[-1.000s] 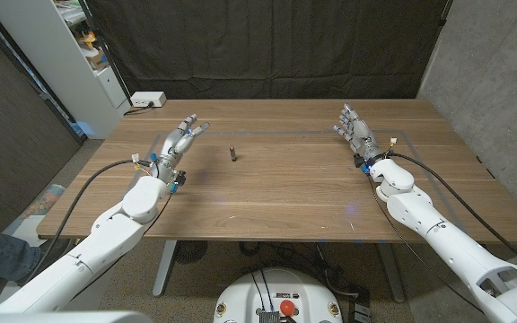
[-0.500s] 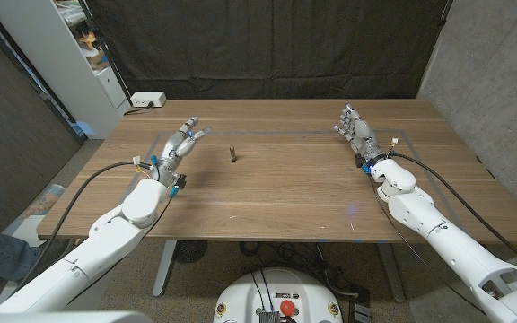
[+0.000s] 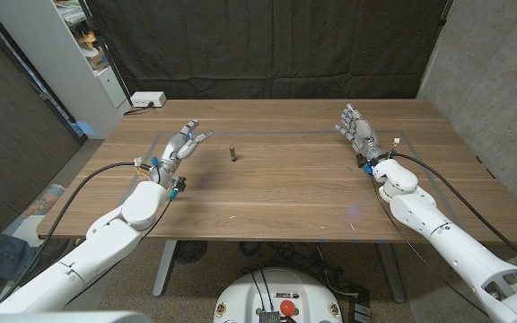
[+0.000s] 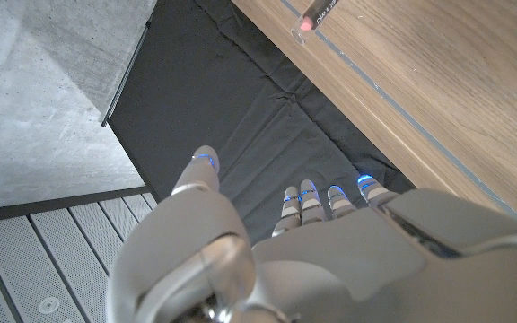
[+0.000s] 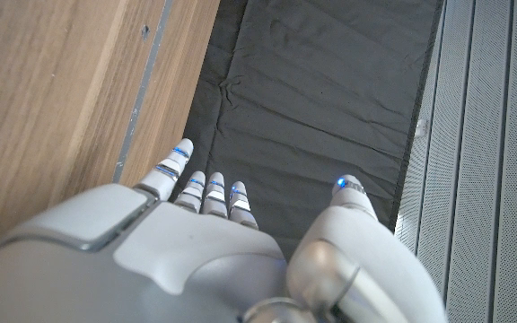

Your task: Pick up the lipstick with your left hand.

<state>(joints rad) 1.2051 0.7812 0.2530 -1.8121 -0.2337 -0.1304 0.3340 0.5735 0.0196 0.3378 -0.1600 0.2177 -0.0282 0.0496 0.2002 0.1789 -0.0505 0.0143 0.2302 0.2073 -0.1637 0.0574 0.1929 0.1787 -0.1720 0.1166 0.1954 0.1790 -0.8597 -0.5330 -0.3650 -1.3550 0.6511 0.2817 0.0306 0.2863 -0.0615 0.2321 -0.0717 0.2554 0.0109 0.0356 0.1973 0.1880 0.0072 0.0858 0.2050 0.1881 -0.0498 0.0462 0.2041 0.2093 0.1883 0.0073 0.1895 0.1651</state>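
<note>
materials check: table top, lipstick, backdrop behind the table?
Table: looks like wood or wood veneer, matte, with visible grain and warm brown tone. Lipstick: small dark tube; the left wrist view shows a pinkish tip, the casing probably plastic or metal, too small to tell. Backdrop: black cloth, creased and matte.

There is one lipstick (image 3: pixel 232 152) on the wooden table (image 3: pixel 285 193), a short way to the right of the left hand (image 3: pixel 179 146) and well apart from the right hand (image 3: pixel 355 132). The robot hands are two, one on each side. There is also one white power strip (image 3: pixel 146 100), beyond the left hand at the far table corner.
</note>
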